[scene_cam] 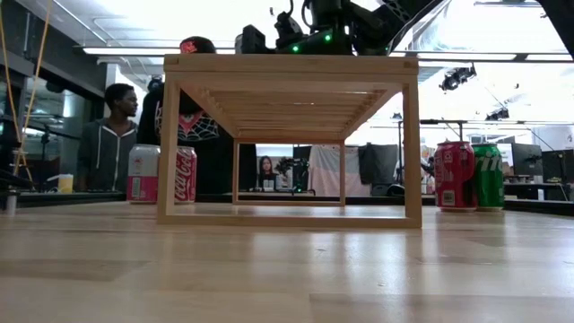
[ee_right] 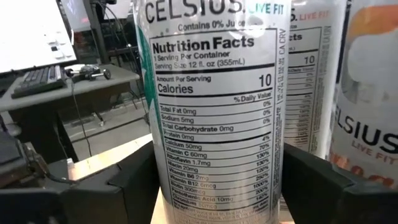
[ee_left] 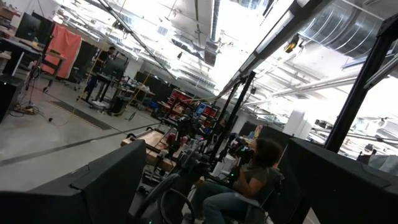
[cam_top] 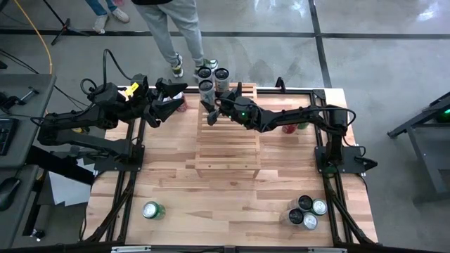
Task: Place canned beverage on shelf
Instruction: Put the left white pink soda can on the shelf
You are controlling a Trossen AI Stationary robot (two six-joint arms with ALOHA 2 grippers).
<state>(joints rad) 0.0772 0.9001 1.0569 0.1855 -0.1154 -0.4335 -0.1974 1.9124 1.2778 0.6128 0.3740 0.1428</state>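
Your right gripper (cam_top: 209, 107) reaches over the far end of the shelf (cam_top: 227, 151), jaws clamped on a white can (ee_right: 211, 112) standing there beside two others. Your left gripper (cam_top: 171, 98) waits far left, jaws apart.

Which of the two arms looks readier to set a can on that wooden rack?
The right. Its gripper sits at the shelf's far end with a can between its fingers. The left gripper hangs off to the side, holding nothing.
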